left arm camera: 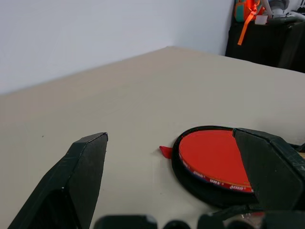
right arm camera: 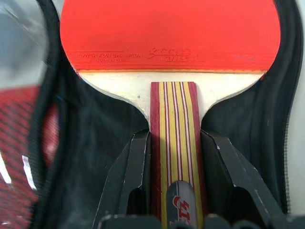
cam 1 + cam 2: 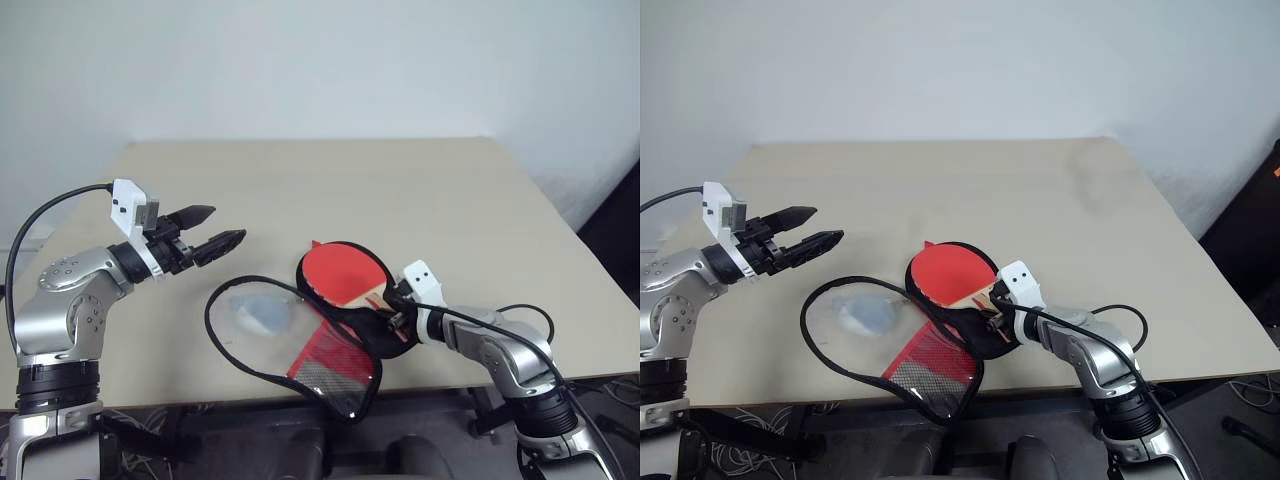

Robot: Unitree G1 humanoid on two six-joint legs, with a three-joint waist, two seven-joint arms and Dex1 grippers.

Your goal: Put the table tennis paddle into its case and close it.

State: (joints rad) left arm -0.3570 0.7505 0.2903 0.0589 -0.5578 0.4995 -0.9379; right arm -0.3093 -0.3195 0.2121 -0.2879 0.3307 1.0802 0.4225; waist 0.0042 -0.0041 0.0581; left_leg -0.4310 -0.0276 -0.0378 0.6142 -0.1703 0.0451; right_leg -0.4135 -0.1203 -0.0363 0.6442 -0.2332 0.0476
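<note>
A: While the table tennis paddle (image 3: 342,274) lies red face up on the black half of the case (image 3: 372,330), near the worktop's (image 3: 300,180) front edge and right of its middle, where's the tool on it?

B: Right gripper (image 2: 177,157) is clamped on the handle, one black finger on each side of the striped wood, seen clearly in the right wrist view. Handle end points to the front-right corner side, blade toward the worktop's middle.

A: Long axis, then?

B: Runs diagonally, from the front right toward the back left. The blade sits inside the round black half of the case; the handle lies over the case's narrow end, right at the gripper.

A: And the lid half?

B: Folded open toward the front-left, lying flat next to the paddle: clear panel plus red mesh, black zip rim around it. It hangs slightly past the front edge, I think.

A: Left gripper (image 3: 205,239)?

B: Fingers spread wide, nothing in them, held above the worktop's left side and pointing toward the case. It's well apart from the paddle and is the farther one from the open flap, but my guess is it folds the flap over.

A: Counts?

B: One paddle, one case, two grippers. A small red tab (image 1: 166,151) sticks out at the case's far rim; can't tell what it is.
</note>
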